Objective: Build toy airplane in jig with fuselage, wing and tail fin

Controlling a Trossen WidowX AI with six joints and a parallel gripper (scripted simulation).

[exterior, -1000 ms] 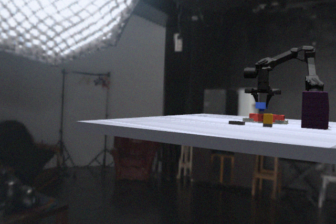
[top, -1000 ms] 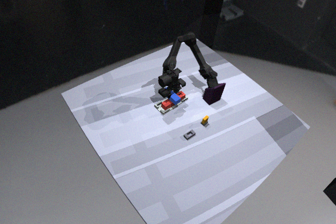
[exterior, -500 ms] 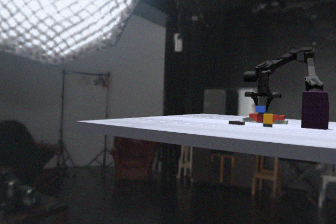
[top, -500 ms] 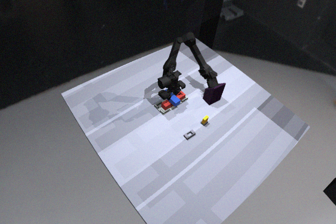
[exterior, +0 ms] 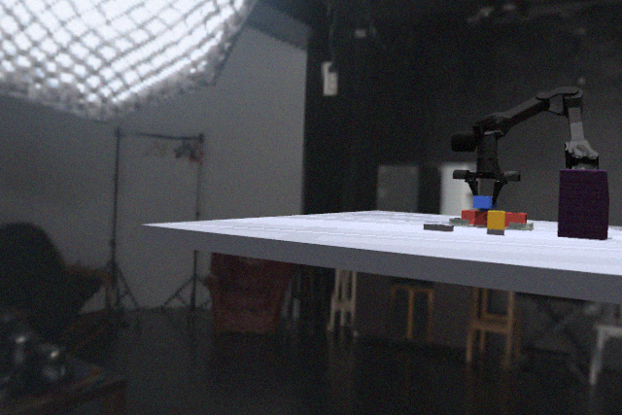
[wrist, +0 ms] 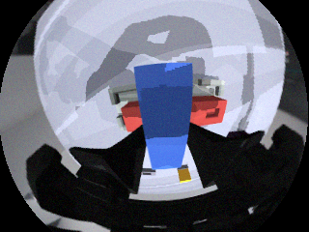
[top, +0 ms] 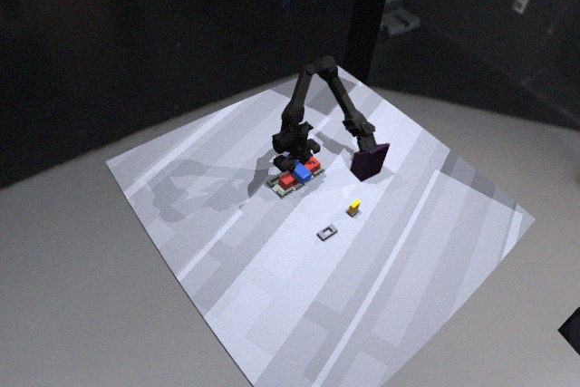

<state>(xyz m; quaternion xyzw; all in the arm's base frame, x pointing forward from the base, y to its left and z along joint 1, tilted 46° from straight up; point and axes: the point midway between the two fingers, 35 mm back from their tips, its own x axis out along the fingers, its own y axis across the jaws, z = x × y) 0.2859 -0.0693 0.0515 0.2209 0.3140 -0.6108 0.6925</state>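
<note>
My gripper (top: 295, 163) (exterior: 484, 200) (wrist: 164, 124) is shut on the blue wing (top: 302, 173) (exterior: 482, 201) (wrist: 166, 111), holding it level and crosswise, low over the middle of the red fuselage (top: 286, 181) (exterior: 515, 218) (wrist: 208, 111). A thin gap seems to show under the wing in the exterior view; its tab and the middle socket are hidden. The fuselage lies in the pale grey-green cradle (top: 282, 194) (wrist: 126, 92) and looks flat. Its tail socket shows empty in the wrist view. The yellow tail fin (top: 354, 207) (exterior: 496, 220) (wrist: 184, 174) stands upright in a small grey holder, away from the cradle.
A low grey rectangular holder (top: 326, 231) (exterior: 437, 226) with an empty opening lies near the fin. A dark purple block (top: 370, 162) (exterior: 582, 204) stands at the arm's base, to the right of the cradle.
</note>
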